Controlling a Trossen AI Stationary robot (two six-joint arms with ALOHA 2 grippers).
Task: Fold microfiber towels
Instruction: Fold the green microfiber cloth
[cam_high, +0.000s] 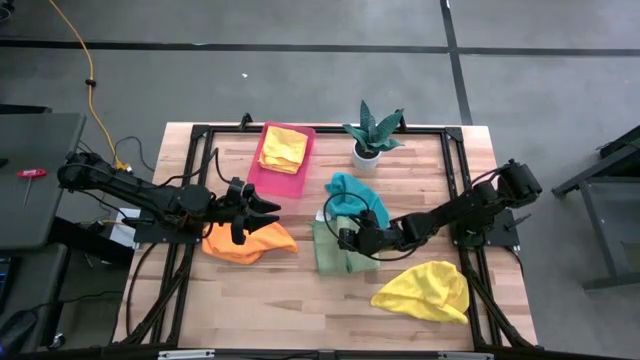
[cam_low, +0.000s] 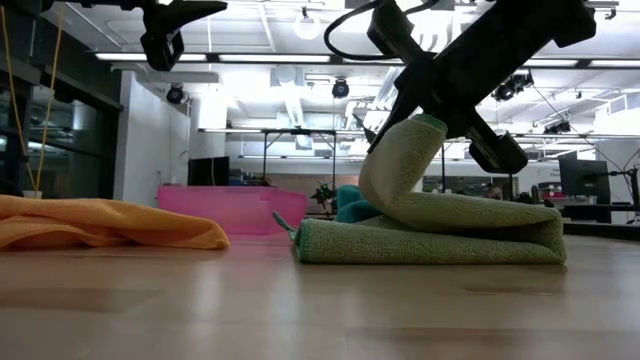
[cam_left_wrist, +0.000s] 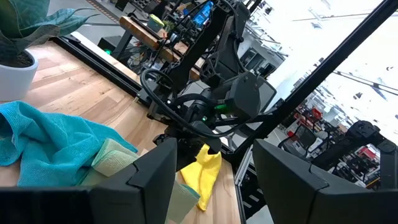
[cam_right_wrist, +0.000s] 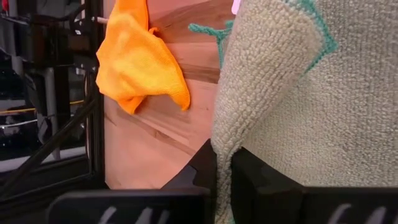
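Our right hand (cam_high: 347, 240) pinches the light green towel (cam_low: 440, 225), hiding its fold; our left hand (cam_high: 262, 212) hovers wide.

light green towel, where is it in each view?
High: light green microfiber towel at table centre, right gripper shut on its edge.
Low: folded stack at centre-right, one flap lifted.
Left wrist: pale green corner beside the teal towel.
Right wrist: fills the right side, pinched in the jaws.
Shared landmark: orange microfiber towel, seen in high, low and right wrist.
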